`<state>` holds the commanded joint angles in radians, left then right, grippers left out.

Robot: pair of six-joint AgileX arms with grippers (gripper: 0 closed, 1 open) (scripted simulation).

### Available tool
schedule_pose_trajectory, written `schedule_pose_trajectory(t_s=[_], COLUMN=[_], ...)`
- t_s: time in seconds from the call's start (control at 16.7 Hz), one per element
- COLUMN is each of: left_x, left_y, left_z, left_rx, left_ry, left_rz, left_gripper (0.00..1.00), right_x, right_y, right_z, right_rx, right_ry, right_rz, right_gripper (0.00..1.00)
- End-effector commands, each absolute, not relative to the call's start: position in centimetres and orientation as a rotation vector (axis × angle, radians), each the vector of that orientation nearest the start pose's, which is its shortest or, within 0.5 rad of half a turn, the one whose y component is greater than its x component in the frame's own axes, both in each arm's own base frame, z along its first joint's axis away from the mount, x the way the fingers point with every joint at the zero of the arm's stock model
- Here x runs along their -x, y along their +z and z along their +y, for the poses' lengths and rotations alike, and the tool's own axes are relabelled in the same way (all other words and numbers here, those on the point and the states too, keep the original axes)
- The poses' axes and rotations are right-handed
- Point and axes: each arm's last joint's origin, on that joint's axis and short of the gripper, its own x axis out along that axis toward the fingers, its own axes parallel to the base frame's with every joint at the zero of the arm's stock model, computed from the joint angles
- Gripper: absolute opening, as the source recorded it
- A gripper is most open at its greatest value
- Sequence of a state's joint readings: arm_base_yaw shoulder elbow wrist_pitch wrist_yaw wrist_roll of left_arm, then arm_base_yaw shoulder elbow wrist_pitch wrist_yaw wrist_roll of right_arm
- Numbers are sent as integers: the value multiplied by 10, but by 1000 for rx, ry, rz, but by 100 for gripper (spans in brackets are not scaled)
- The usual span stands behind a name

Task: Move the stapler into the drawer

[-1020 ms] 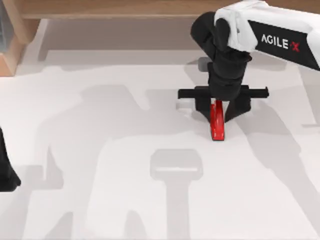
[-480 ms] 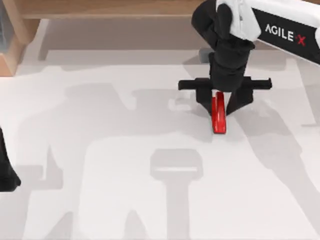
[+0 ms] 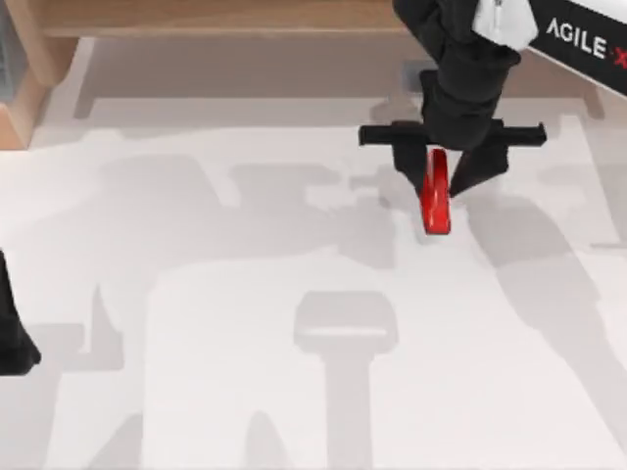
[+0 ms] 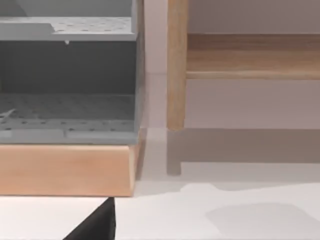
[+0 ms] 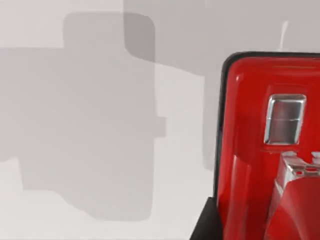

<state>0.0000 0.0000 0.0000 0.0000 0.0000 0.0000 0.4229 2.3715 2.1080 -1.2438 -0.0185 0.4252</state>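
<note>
The red stapler (image 3: 436,204) hangs between the black fingers of my right gripper (image 3: 436,182), which is shut on it at the back right of the table. It casts a shadow on the white surface below. In the right wrist view the stapler (image 5: 250,150) is close up, glossy red with a dark edge and a metal plate. A wide shadow under the drawer's light-brown wooden front lies just behind the gripper. My left gripper (image 3: 10,333) stays parked at the left edge of the table.
A wooden block (image 3: 20,88) stands at the back left corner. The left wrist view shows a grey perforated shelf unit (image 4: 65,100) on a wooden base, with a wooden post (image 4: 176,65) beside it. The white tabletop (image 3: 245,294) lies open in the middle and front.
My right gripper has carried the stapler toward the back of the table and slightly to the right, closer to the drawer. The left arm has not moved.
</note>
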Motion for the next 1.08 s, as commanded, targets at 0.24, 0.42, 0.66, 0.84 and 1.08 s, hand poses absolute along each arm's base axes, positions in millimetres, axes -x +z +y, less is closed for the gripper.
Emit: schedule_pose_trajectory(t_s=[0.24, 0.42, 0.66, 0.84, 1.08], left_x=[-106, -106, -106, -106, -106], left_y=[160, 160, 160, 160, 160], left_z=[-1, -1, -1, -1, -1], left_rx=[0, 0, 0, 0, 0], left_ry=[0, 0, 0, 0, 0], left_rz=[0, 0, 0, 0, 0], left_gripper=[100, 100, 100, 100, 100], right_x=[-437, -442, -446, -451, -469], right_y=[250, 279, 301, 292, 222], right_z=[149, 82, -32, -108, -168], right_rx=[11, 93, 163, 170, 98], right_ry=[163, 214, 187, 108, 34], right_rz=[1443, 1449, 1420, 1382, 1440], right_gripper=[0, 0, 0, 0, 0])
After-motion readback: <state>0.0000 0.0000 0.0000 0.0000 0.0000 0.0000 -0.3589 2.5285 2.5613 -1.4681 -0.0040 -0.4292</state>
